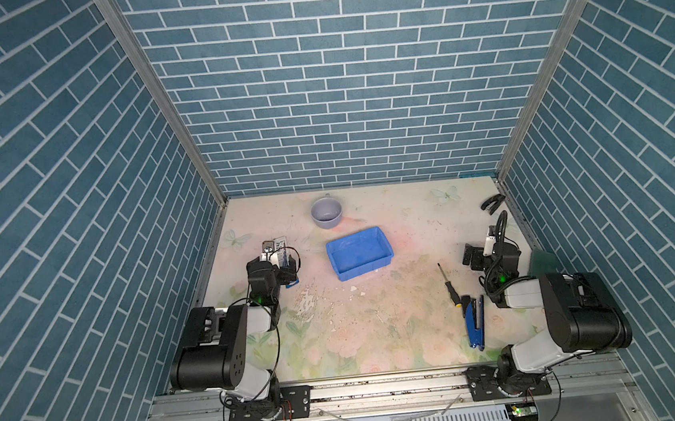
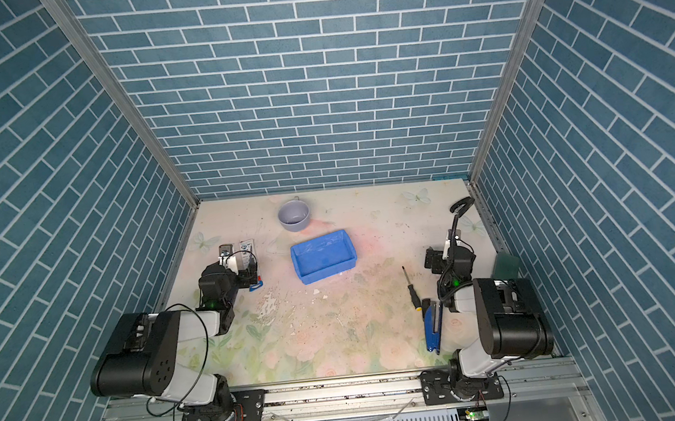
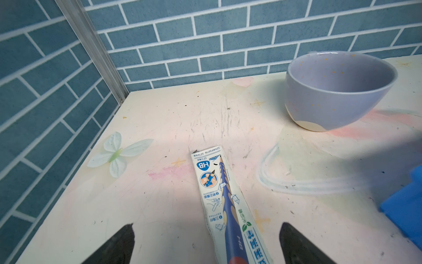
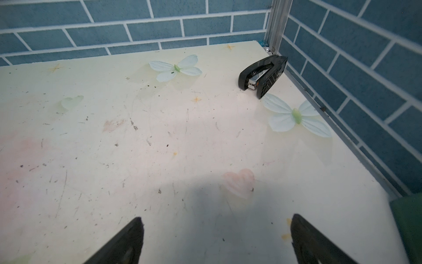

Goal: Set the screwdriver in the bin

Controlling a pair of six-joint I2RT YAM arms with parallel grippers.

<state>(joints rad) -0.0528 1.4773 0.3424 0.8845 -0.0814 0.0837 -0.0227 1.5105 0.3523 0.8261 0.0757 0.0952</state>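
The right fingers (image 4: 130,240), spread wide and empty, are nearest the screwdriver (image 1: 447,284), which lies on the worktop (image 1: 379,320) just to their left and slightly behind, handle rearward, tip pointing forward. Farther left sits the bin (image 1: 352,236); beyond it, the left fingers (image 3: 121,242), also wide and empty.
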